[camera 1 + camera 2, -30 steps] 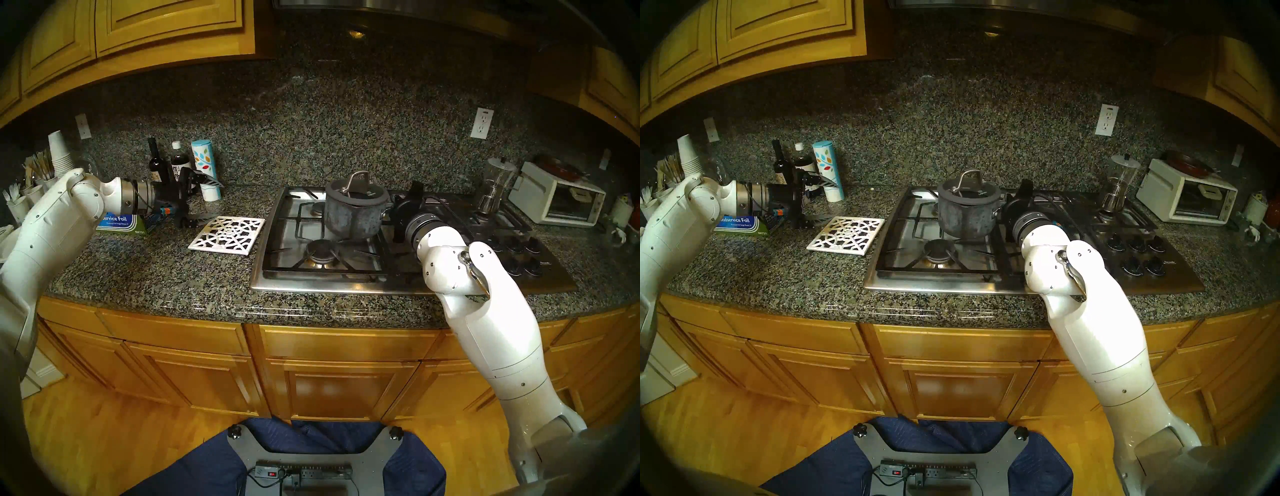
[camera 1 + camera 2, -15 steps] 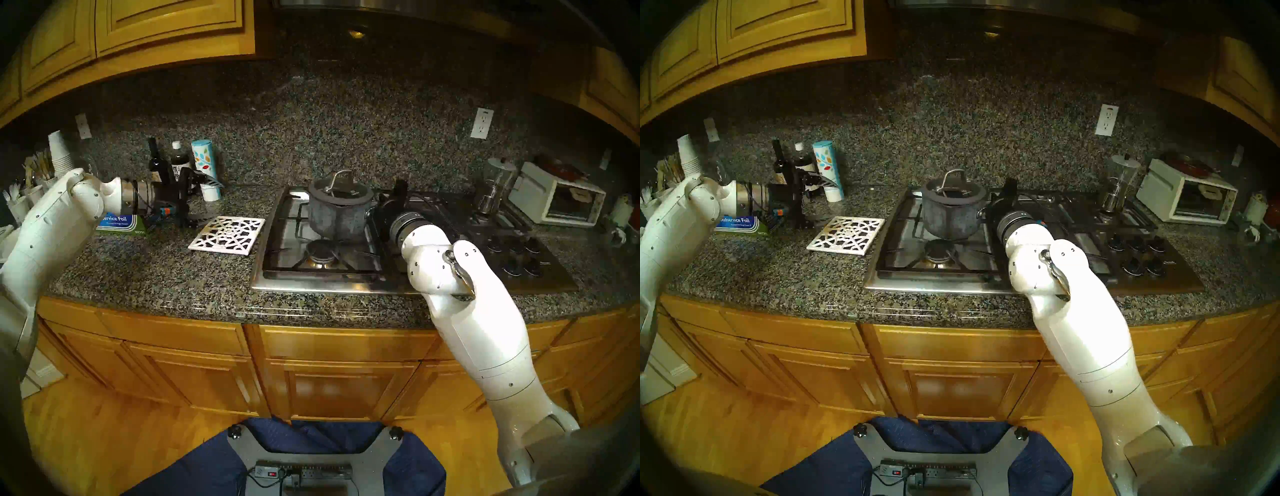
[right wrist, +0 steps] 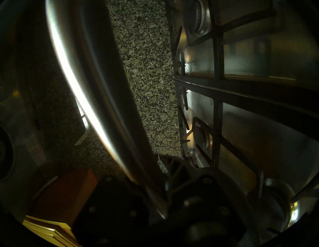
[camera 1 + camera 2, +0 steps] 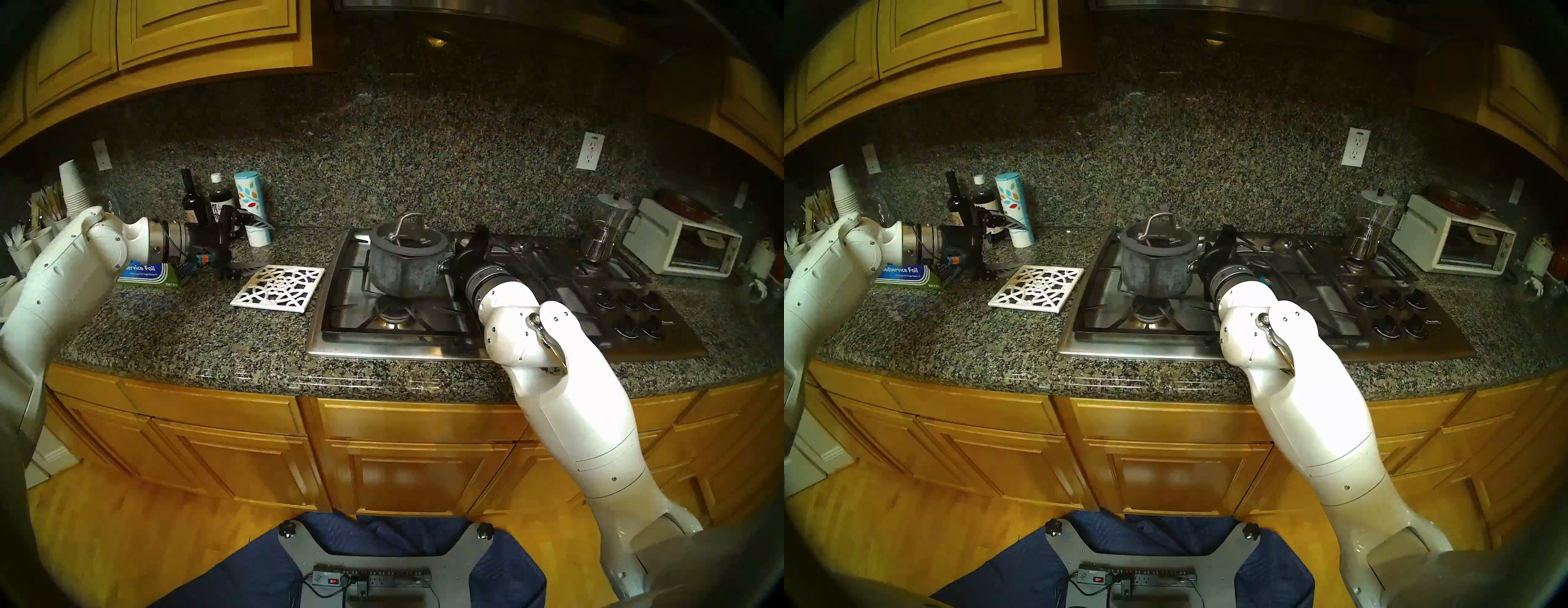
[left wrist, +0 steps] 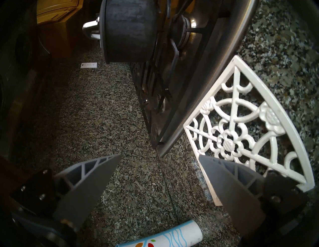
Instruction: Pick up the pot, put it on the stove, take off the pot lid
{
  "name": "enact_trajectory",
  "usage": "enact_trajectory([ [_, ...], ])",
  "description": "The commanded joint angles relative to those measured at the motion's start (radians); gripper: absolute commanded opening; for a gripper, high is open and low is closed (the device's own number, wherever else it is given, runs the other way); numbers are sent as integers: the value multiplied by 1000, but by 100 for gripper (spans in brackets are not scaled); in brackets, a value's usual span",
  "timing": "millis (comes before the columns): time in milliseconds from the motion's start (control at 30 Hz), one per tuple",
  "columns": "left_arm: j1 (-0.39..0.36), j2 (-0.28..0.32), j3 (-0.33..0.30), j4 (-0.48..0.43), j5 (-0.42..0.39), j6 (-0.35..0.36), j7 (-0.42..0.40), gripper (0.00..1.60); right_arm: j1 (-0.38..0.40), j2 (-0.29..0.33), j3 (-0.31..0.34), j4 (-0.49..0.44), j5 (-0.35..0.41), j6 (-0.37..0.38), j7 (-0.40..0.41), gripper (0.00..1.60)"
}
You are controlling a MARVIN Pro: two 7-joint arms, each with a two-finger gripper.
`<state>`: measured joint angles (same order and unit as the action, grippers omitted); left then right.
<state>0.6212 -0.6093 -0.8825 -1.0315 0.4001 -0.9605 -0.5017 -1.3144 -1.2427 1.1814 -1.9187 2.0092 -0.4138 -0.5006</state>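
Right gripper [image 4: 460, 259] clamped on the silver handle of the pot [image 4: 405, 271], pot lid [image 4: 408, 241] on, held over the stove [image 4: 382, 344] near its left end, just above the grates. Left gripper [image 5: 159, 174] spread wide, empty, over the table [image 4: 191, 339] beside the white trivet [image 4: 278, 288].

White lattice trivet [image 4: 278, 288] beside bottles [image 4: 208, 199]

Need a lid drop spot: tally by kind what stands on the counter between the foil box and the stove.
Bottles: 2
Canister: 1
Trivet: 1
Total: 4
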Motion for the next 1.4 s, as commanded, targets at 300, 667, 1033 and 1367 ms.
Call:
enact_trajectory([
  [300,-36,0,-24,-7,-8,3,11,160,30,-28,-12,-104,-45,-31,55,0],
  [667,-37,0,-24,-7,-8,3,12,160,4,-19,-22,-106,-61,-47,57,0],
  [1033,-36,0,-24,-7,-8,3,11,160,14,-13,-11,-75,-65,-32,63,0],
  [1367,-36,0,-24,-7,-8,3,11,160,19,-15,-1,-43,-64,-11,79,0],
])
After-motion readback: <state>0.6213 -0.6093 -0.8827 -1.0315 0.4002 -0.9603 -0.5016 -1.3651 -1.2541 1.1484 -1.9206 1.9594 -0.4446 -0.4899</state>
